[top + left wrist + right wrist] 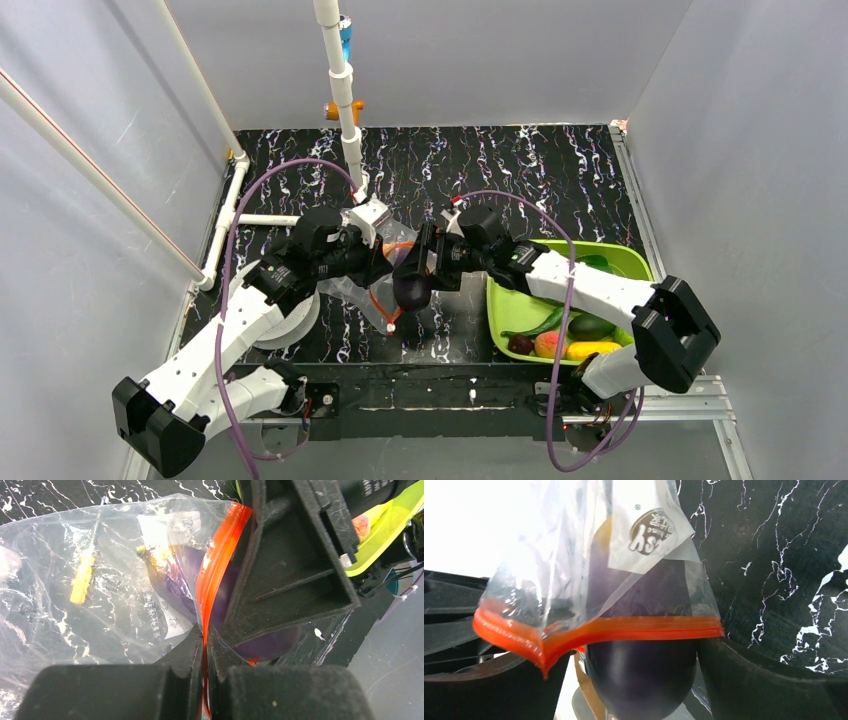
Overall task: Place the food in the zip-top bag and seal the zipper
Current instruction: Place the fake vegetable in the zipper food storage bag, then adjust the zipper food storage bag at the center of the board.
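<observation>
The clear zip-top bag [355, 293] hangs at the table's middle with its mouth towards the right arm. My left gripper [384, 262] is shut on the red-orange zipper [216, 575], pinching the strip between its fingertips [205, 642]. My right gripper [414, 284] is open around the purple eggplant [641, 680], one finger [774, 680] on each side. The eggplant's top half is inside the bag [574, 555], past the zipper [634, 630]; its lower half sticks out. In the left wrist view the eggplant [175, 575] shows through the plastic, along with a small yellow piece [81, 577].
A lime-green tray [620, 258] at the right holds a peach [548, 344], a yellow piece [592, 349], a dark avocado [590, 326], a plum [520, 343] and green vegetables. A white spool [292, 325] lies under my left arm. A white pipe [340, 90] stands behind.
</observation>
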Controlling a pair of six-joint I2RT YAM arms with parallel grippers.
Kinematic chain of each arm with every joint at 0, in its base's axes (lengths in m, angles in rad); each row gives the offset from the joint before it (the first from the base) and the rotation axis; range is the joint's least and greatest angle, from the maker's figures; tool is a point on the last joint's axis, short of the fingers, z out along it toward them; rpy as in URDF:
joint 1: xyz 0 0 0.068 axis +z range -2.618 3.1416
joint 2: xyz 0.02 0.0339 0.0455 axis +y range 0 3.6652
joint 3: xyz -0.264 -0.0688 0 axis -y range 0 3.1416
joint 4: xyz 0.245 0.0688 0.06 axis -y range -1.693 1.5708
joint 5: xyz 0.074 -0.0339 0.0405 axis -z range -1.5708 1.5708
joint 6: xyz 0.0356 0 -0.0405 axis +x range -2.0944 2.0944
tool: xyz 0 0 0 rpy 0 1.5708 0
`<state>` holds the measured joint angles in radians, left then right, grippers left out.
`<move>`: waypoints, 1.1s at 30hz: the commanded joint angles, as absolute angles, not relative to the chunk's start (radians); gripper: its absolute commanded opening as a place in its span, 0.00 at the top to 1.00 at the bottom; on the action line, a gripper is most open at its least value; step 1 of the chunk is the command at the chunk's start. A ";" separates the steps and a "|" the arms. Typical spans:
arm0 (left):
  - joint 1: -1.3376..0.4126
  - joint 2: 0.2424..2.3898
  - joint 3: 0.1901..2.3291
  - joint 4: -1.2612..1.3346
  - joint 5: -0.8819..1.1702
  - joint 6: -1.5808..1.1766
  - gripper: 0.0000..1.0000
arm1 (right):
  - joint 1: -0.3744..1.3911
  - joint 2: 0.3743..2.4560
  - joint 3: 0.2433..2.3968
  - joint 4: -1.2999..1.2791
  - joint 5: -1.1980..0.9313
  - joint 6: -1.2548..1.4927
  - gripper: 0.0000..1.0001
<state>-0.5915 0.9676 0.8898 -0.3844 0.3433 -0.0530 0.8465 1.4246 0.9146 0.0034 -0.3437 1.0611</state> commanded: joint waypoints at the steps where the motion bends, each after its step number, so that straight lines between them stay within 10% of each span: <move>1: -0.595 0.972 0.886 -0.366 0.372 -0.058 1.00 | 0.855 1.362 0.949 0.010 -0.358 1.057 0.03; 14: -0.595 0.976 0.878 -0.346 0.393 -0.096 1.00 | 0.909 1.409 1.051 -0.047 -0.294 1.068 0.42; 33: -0.590 0.978 0.886 -0.363 0.360 -0.107 1.00 | 0.935 1.230 0.970 -0.309 -0.187 0.699 0.35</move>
<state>-0.5915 0.9855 0.8890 -0.3664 0.3546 -0.0978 0.9085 1.1583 0.9829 -0.3473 -0.1665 0.7456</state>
